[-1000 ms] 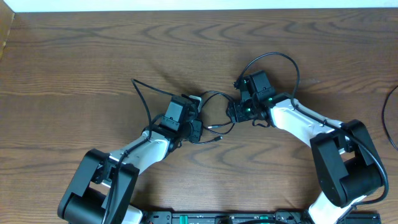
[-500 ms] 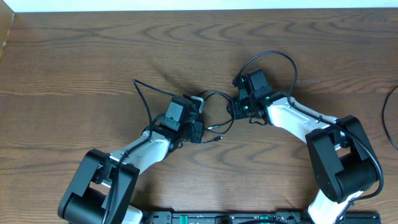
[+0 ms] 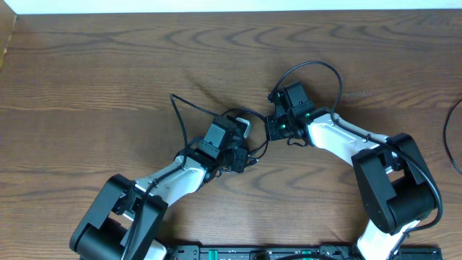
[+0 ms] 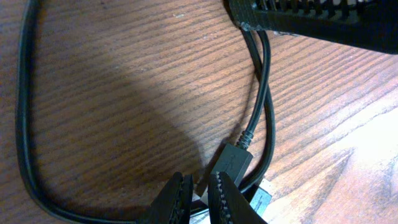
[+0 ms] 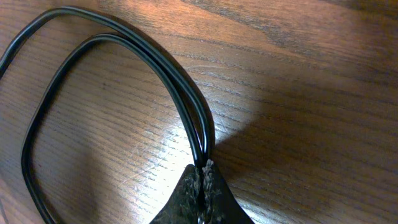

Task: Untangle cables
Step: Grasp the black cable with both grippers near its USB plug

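Observation:
The black cable arcs on the wooden table between my two grippers. In the right wrist view two strands of the black cable run side by side into my right gripper, which is shut on them. In the left wrist view the black cable ends in a black plug lying just beyond my left gripper. Its jaws are nearly together. Overhead, the left gripper and the right gripper are close together.
Thick black arm cables loop above the right arm and left of the left arm. Another dark cord curves at the table's right edge. The right gripper's black body fills the top of the left wrist view.
My right gripper has closed onto the black cable. My left arm has shifted right and towards the near edge.

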